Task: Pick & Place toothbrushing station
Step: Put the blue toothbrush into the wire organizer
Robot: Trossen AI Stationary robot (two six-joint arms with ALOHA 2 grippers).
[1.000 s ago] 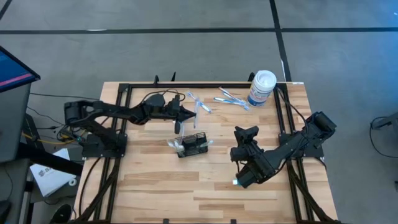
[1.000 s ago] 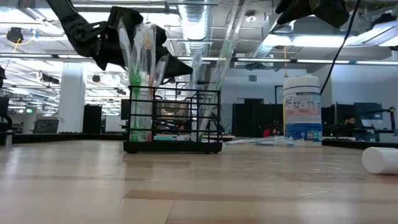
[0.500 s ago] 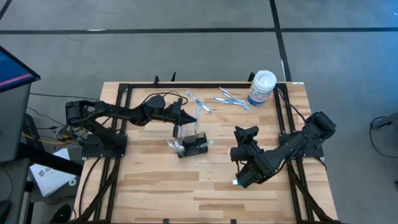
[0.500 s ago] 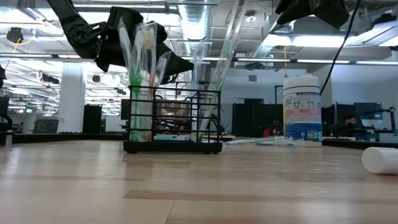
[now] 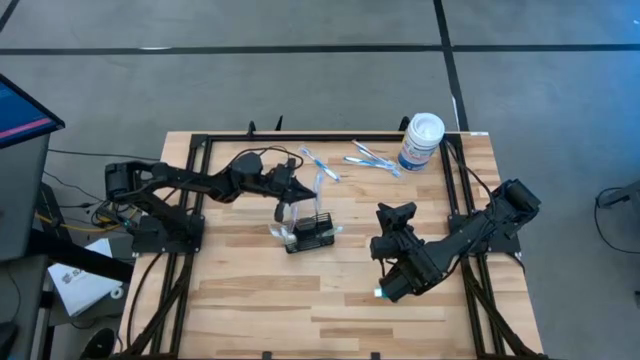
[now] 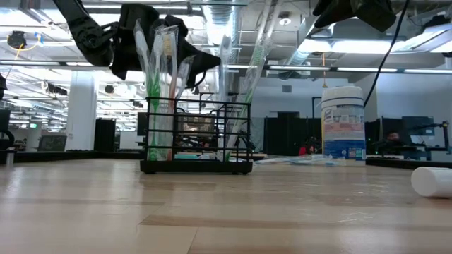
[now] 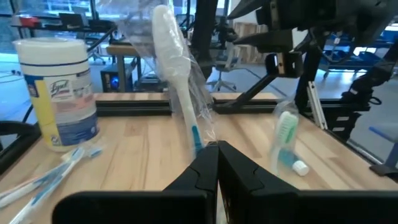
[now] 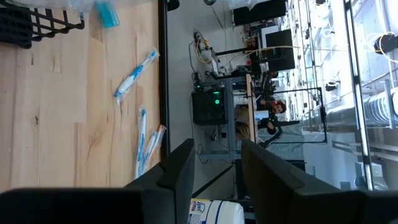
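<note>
My left gripper (image 5: 287, 199) is clamped on a wrapped toothbrush (image 7: 177, 59), just above the black wire-mesh holder (image 5: 312, 233) at mid-table. My right gripper (image 5: 395, 214) waits half-open, well apart. The white canister (image 7: 57, 92) reads "Lysol".

Wire-mesh holder (image 5: 312, 232): one
Wipes canister (image 5: 420, 141): one
Robot arms: two
Loose wrapped toothbrushes on table (image 5: 372, 157): several; exact count unclear
</note>
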